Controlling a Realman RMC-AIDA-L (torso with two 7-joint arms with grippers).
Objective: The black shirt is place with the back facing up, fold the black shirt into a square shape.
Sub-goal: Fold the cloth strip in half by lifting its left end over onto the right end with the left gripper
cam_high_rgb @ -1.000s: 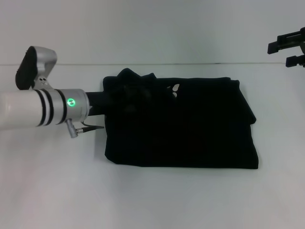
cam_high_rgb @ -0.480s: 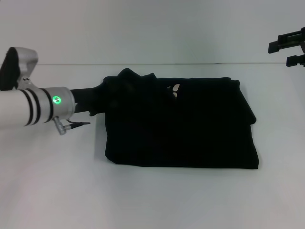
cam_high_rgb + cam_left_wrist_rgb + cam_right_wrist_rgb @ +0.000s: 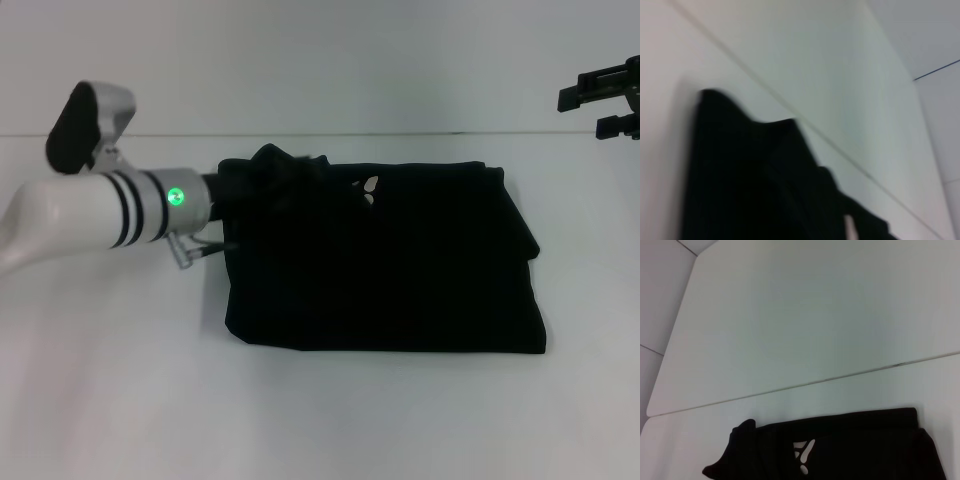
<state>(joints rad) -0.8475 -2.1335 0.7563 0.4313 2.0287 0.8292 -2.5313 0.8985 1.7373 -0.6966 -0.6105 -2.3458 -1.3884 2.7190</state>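
The black shirt point(image 3: 400, 260) lies folded into a rough rectangle in the middle of the white table, with a bit of white lettering point(image 3: 366, 190) showing near its far edge. Its far left corner is bunched up. My left gripper point(image 3: 235, 190) is at that bunched corner, black against the black cloth, on the end of the white and silver arm. The left wrist view shows the shirt's point(image 3: 750, 180) raised folds close up. My right gripper point(image 3: 610, 105) hangs open at the far right, well away from the shirt. The right wrist view looks down on the shirt's point(image 3: 850, 445) far edge.
The white table point(image 3: 320, 420) extends on all sides of the shirt. Its back edge point(image 3: 400, 133) meets another white table top just behind the shirt. A thin cable point(image 3: 195, 250) hangs from the left wrist beside the shirt's left edge.
The left arm pulled back to the left, then came right again to the shirt's far left corner with its wrist angled up. The shirt's left edge shifted slightly right.
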